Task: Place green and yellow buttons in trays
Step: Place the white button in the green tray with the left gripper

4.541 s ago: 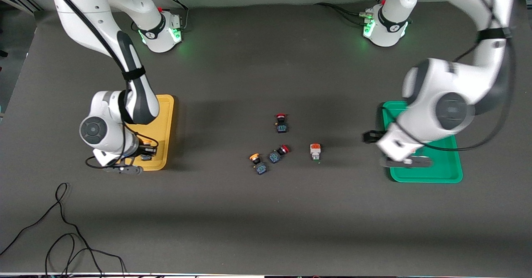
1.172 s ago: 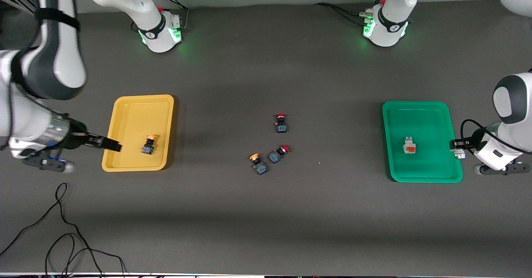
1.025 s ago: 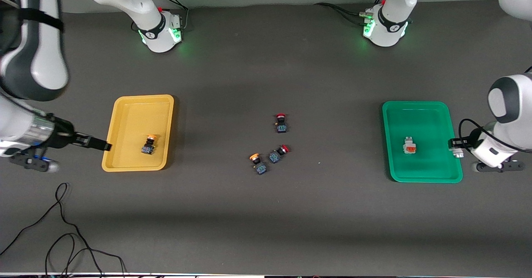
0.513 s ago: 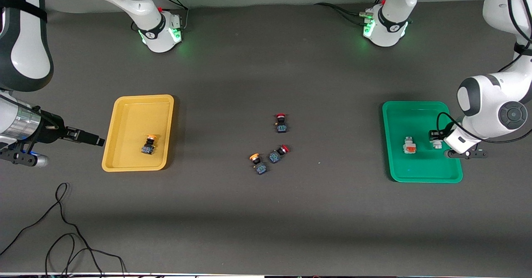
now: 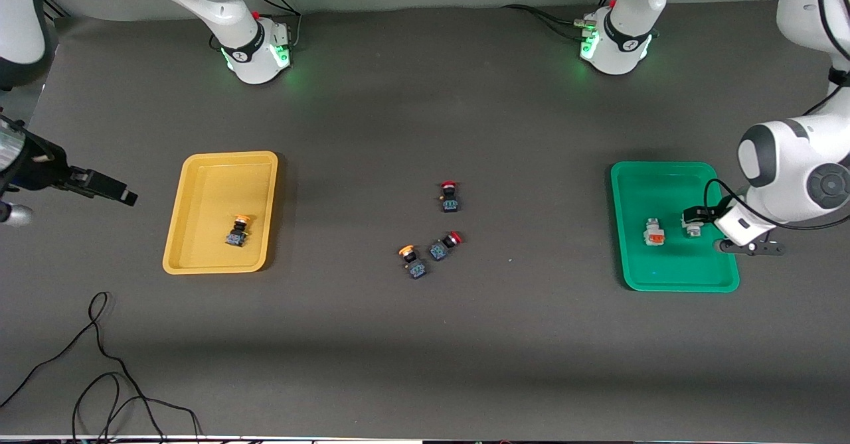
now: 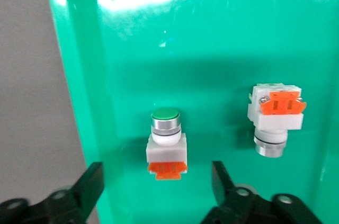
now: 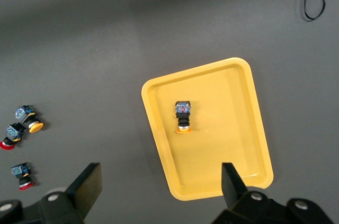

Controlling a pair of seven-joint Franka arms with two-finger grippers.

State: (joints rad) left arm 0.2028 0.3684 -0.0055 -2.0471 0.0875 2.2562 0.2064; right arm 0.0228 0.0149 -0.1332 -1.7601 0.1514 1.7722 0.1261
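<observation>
Right pincer has risen off the glossy yellow tray

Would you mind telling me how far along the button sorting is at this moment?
Done: two white buttons lie in the green tray and one yellow-capped button in the yellow tray. In hand: nothing; the left pincer is open over the green tray, the right pincer open beside the yellow. Left: one yellow-capped button mid-table.

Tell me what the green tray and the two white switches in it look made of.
Green tray: probably moulded plastic, glossy, since lamp glare shows on its floor. The green-capped switch and the other white switch have matte white bodies with orange inserts, likely plastic; the shiny silver collars look metallic, though plated plastic is possible. The left tool hangs open over them.
</observation>
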